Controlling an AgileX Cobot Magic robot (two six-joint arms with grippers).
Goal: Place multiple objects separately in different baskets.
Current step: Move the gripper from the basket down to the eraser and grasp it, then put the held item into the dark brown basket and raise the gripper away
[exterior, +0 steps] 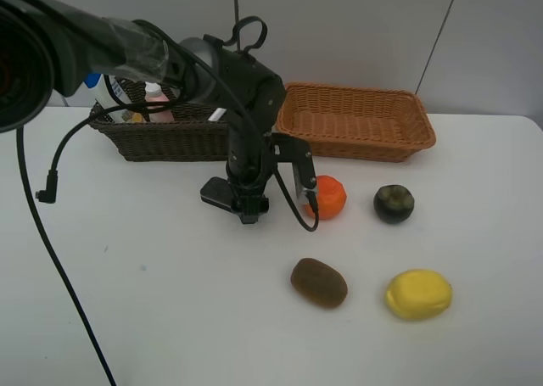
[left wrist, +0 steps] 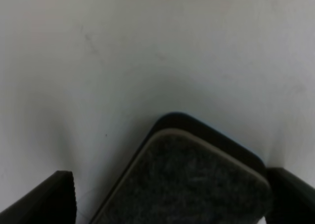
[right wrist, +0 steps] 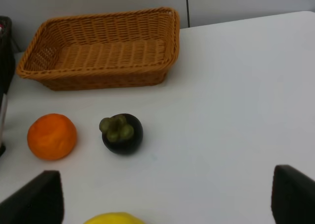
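No legible text or numbers, shampoo bottle [exterior: 108, 93] label unreadable (too small)

I count two wicker baskets along the far edge of the table [exterior: 127, 318] — one dark brown basket [exterior: 161, 140] and one orange-tan basket [exterior: 356, 144]. Four pieces of fruit lie on the open tabletop, one of each kind: one orange [exterior: 328, 197], one mangosteen [exterior: 394, 203], one kiwi [exterior: 318, 282] and one lemon [exterior: 417, 293], the last two nearer the front edge. Sticking up from the dark brown basket I can make out two bottles — one white bottle with a blue cap [exterior: 103, 93] and one small pink bottle [exterior: 156, 102]. My left wrist camera gives me one dark grey eraser [left wrist: 187, 184]. Anything else inside that basket I cannot count from here
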